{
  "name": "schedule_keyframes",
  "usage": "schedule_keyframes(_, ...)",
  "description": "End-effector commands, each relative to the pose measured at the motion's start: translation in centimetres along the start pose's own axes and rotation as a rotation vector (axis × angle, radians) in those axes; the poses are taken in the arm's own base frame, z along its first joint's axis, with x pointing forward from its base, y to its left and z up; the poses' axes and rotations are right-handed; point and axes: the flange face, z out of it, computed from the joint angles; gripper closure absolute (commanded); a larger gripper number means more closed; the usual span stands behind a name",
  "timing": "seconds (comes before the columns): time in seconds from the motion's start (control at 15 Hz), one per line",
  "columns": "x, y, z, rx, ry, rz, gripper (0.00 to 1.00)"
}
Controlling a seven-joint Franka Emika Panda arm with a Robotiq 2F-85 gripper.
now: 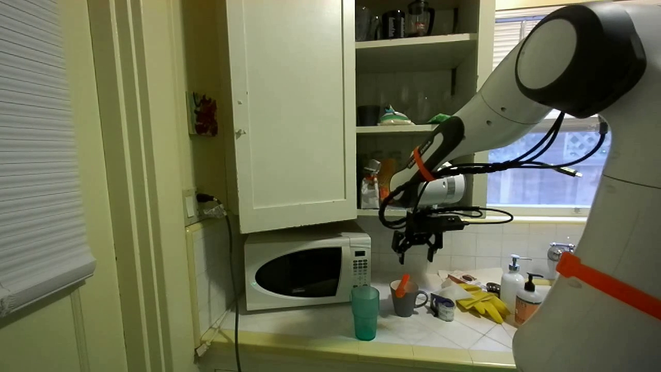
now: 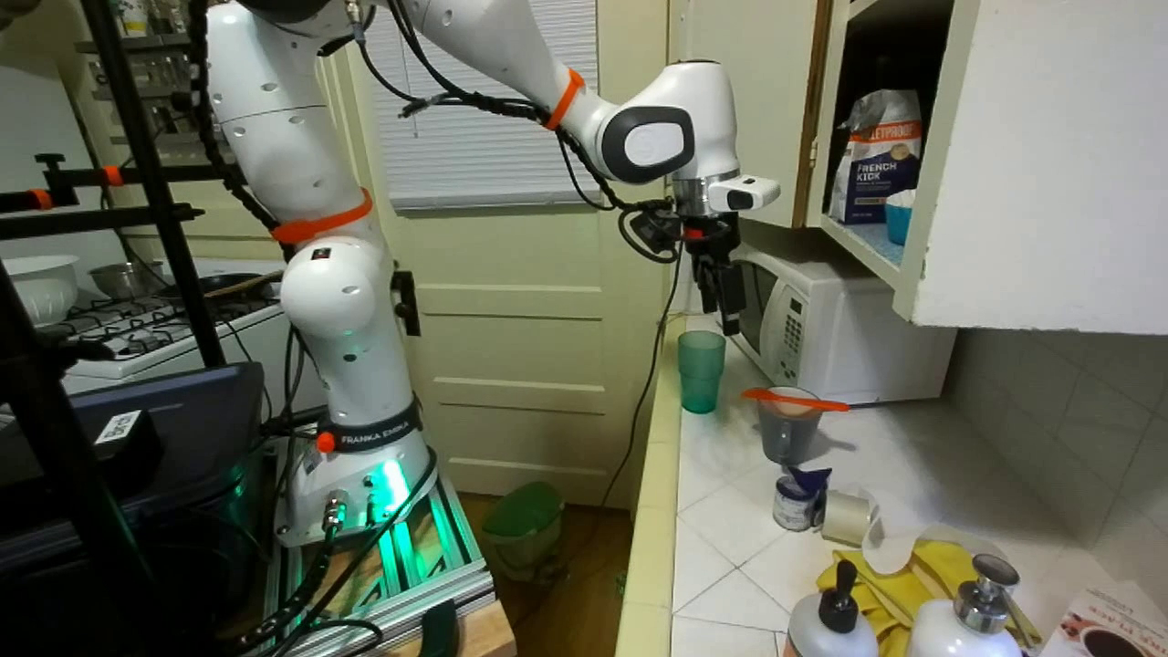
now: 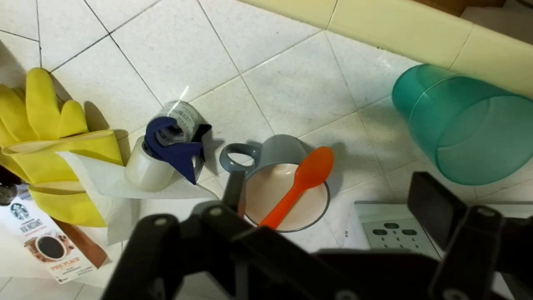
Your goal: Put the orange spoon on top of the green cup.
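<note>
In the wrist view, the gripper [image 3: 333, 196] fills the six o'clock edge and hides the handle end of the orange spoon [image 3: 315, 168]. The three o'clock edge crops the green cup [image 3: 458, 129], and only a slice of the microwave [image 3: 389, 239] peeks past the gripper. Yellow gloves [image 3: 68, 125] are cut off at nine o'clock; a dark object [image 3: 9, 179] beside them is too cropped to name. The gripper's fingers [image 2: 730, 297] overlap in an exterior view, so their gap cannot be read there; glassware [image 1: 421, 106] on a shelf [image 1: 372, 130] is too dim to tell apart.

The jaws stand wide apart, clear of the spoon, at twelve o'clock above the gray mug [image 1: 405, 306] in an exterior view. The spoon lies across the mug's rim (both ends jut past it), its bowl toward one o'clock in the wrist view. From the mug there, the cup stands upright at about two o'clock, apart from it, and a tape dispenser [image 3: 177, 154] sits near its handle at ten o'clock.
</note>
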Motion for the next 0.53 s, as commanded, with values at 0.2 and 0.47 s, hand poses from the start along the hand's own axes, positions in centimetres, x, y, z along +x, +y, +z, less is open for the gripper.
schedule_keyframes(0.2,2.8,2.4,4.8,-0.009,0.003,0.136,0.0)
schedule_keyframes(0.47,4.1,2.5,7.6,0.011,0.006,0.161,0.0)
